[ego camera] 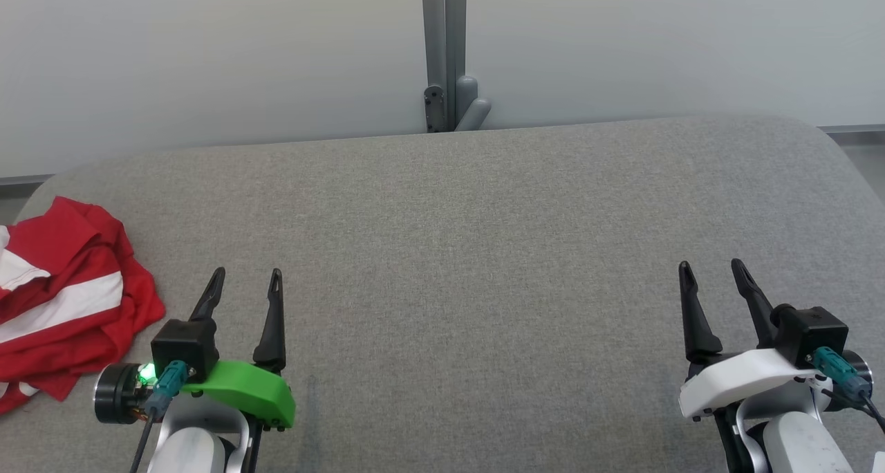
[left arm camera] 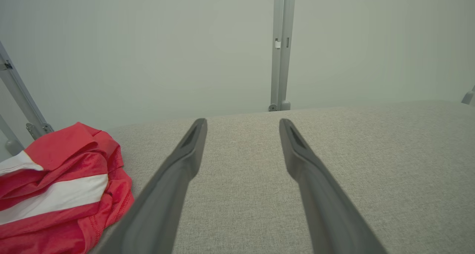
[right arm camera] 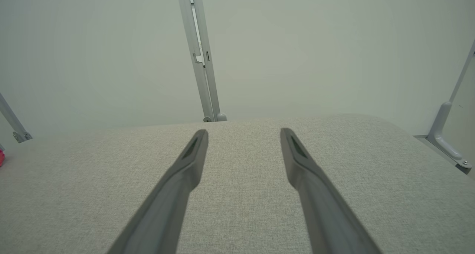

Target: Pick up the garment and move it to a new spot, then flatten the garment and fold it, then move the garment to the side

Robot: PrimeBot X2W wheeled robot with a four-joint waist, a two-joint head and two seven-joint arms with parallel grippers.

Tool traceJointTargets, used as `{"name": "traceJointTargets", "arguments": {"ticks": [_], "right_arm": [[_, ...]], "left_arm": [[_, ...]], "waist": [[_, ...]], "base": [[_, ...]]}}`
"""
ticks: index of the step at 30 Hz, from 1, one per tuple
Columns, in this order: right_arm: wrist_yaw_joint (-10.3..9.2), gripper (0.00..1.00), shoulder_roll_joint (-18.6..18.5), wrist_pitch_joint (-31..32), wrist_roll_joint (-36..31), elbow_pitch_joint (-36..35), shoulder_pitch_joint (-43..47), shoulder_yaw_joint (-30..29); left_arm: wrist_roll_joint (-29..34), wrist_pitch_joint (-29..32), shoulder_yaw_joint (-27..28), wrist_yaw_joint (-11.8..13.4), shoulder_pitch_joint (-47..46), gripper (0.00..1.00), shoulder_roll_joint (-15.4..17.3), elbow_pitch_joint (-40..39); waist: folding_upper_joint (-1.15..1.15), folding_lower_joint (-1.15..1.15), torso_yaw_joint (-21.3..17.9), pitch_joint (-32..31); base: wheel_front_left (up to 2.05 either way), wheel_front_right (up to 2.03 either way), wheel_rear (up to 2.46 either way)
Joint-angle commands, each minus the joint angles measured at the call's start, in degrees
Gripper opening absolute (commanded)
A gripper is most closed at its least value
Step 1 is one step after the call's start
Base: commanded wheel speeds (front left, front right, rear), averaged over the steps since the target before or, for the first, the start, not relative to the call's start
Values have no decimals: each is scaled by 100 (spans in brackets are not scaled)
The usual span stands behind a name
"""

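nearest, at 7 o'clock in the head view, the left gripper (ego camera: 247,274), with a green wrist cover, hangs over the grey woven fabric surface (ego camera: 449,252). its two dark fingers are spread apart and hold nothing. at 5 o'clock the white-covered right gripper (ego camera: 711,265) is likewise spread wide and empty. the crumpled red garment with white stripes (ego camera: 69,300) lies bunched at 9 o'clock on the surface's left edge, near the left gripper but not touching its fingers, and well apart from the right gripper. in the left wrist view the garment (left arm camera: 63,187) sits at 8 o'clock. farthest, at 12 o'clock, a grey metal post (ego camera: 442,51) rises against a pale wall panel (ego camera: 207,58).
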Motion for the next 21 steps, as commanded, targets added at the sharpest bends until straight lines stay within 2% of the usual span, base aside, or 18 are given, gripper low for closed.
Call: {"name": "traceJointTargets", "arguments": {"ticks": [1,14,21], "right_arm": [[2,100,-4,-52,27,11,54,-12],[2,100,1,-60,29,27,76,-1],[2,100,-38,-83,-82,-107,41,-10]], "left_arm": [[-40,-12,-6,31,26,100,41,19],[-135,-11,-46,50,1,100,52,58],[-227,-84,34,126,-90,100,71,7]], "waist": [[0,0,0,1],[0,0,20,-2],[0,0,281,18]], "base": [[0,0,0],[0,0,0],[0,0,0]]}}
